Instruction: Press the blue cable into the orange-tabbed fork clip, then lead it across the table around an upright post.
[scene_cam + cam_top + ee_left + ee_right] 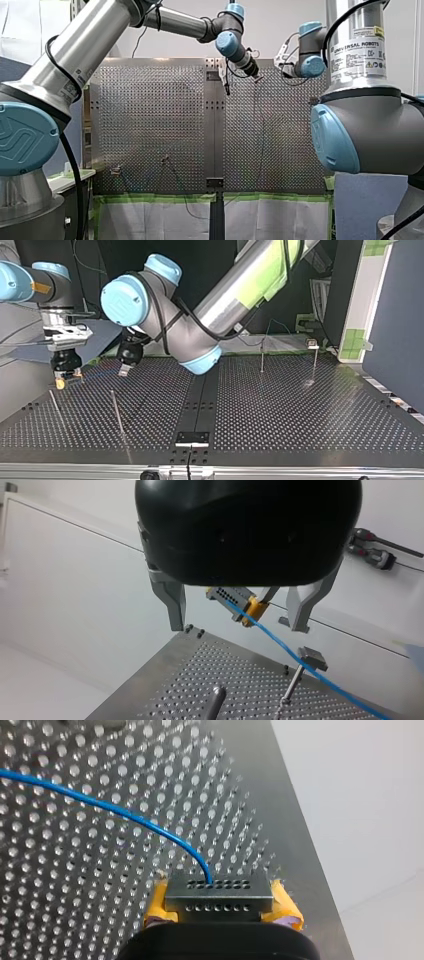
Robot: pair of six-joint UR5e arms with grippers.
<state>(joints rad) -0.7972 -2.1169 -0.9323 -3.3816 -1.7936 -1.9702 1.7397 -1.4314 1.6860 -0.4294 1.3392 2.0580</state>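
Gripping a grey block (218, 892) (drilled with rows of small holes) between yellow pads (286, 910), our right gripper (220, 909) sits at the top view's left. The blue cable (125, 815), thin and glossy, rises from the block, then arcs ahead lengthwise over the perforated table (75, 885), passing beside a flat-headed post (313, 659). Our left gripper (238, 626) hangs spread wide, empty.

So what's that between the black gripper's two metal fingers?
In the left wrist view, nothing is gripped: my left gripper is open. Ahead of it my right gripper holds a perforated metal block, blue cable trailing from it.
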